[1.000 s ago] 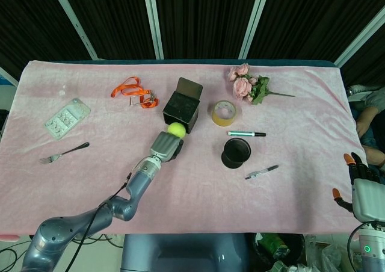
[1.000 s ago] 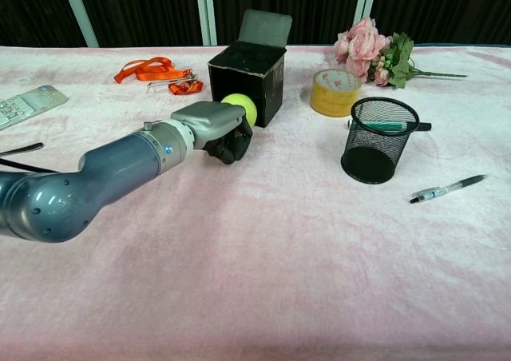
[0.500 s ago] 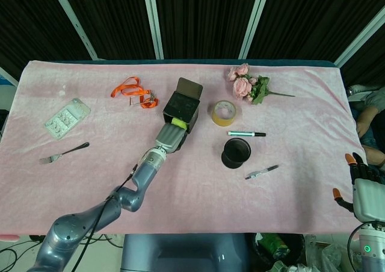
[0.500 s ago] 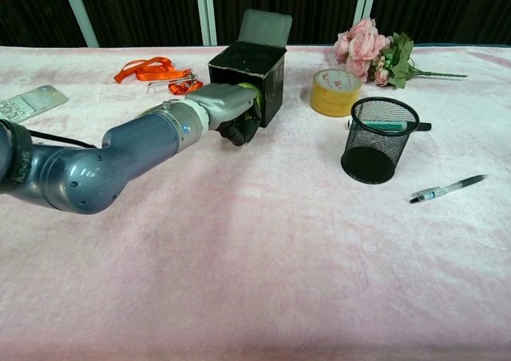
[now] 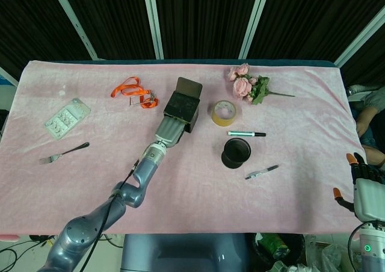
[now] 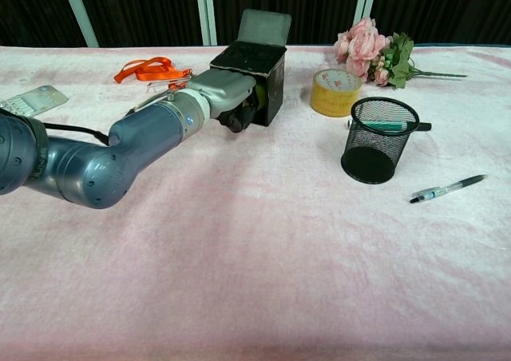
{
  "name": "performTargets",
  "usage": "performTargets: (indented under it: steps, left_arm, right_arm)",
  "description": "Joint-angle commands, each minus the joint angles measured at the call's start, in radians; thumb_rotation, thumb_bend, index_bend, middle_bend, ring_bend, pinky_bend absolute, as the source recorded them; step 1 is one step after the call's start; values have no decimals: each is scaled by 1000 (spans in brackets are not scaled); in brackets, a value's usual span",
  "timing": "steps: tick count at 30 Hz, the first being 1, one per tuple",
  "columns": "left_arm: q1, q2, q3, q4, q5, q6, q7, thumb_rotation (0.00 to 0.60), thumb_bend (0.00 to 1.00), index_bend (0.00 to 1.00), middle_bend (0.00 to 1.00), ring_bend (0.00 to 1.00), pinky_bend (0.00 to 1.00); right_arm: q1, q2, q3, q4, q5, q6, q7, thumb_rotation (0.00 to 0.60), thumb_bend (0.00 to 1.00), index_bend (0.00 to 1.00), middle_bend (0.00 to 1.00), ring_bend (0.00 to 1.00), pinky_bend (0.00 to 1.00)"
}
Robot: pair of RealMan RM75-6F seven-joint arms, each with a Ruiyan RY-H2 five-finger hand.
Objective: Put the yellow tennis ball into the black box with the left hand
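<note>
The black box (image 5: 182,106) (image 6: 249,57) stands at mid-table with its lid tilted back. My left hand (image 5: 169,130) (image 6: 226,95) is low against the box's near side and grips the yellow tennis ball. Only a thin yellow-green sliver of the ball (image 6: 258,97) shows between the hand and the box wall in the chest view; the head view hides it under the hand. My right hand (image 5: 363,189) hangs off the table's right edge with fingers apart and nothing in it.
An orange lanyard (image 5: 133,92) (image 6: 152,69) lies left of the box, and a tape roll (image 5: 223,112) (image 6: 335,92) right of it. Further right are a mesh cup (image 5: 236,153) (image 6: 375,139), a marker (image 5: 246,133), a pen (image 5: 261,172) and flowers (image 5: 246,84). A fork (image 5: 63,153) and blister pack (image 5: 66,118) lie far left.
My left hand has carried the ball forward, from short of the box to against its near wall. The ball, plainly visible before, is now nearly hidden.
</note>
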Motion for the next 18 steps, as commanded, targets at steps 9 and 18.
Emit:
performTargets:
  steps: [9, 18]
  left_arm:
    - [-33, -44, 23, 101, 35, -22, -58, 600, 730, 843, 950, 833, 1000]
    - [-36, -59, 26, 131, 41, -26, -70, 600, 730, 843, 950, 833, 1000]
  right_arm:
    - [0, -2, 2, -1, 5, 1, -2, 600, 249, 49, 45, 143, 175]
    - [-1, -3, 1, -2, 4, 4, -4, 600, 249, 49, 45, 143, 175]
